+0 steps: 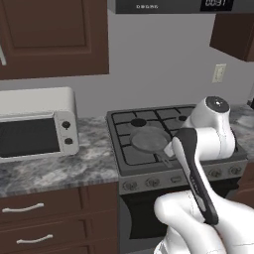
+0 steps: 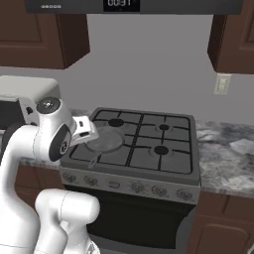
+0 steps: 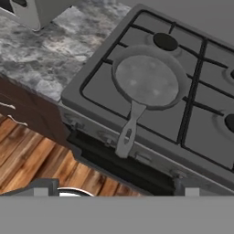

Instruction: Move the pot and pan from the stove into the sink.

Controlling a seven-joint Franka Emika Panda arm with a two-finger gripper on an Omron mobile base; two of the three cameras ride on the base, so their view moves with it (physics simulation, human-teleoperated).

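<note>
Open air above pan (image 3: 146, 81), handle (image 3: 128, 132) unobstructed.

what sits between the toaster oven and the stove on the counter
Nothing: in the left base view, bare marbled counter runs from the toaster oven to the stove.

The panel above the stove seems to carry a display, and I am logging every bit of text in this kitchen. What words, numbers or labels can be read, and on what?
"00:91", roughly, in pale digits: display on the dark panel above the stove; cut by the frame edge, so uncertain.
Small pale marks left of that display: too small to read.
Microwave and stove knobs: no legible markings.
</note>
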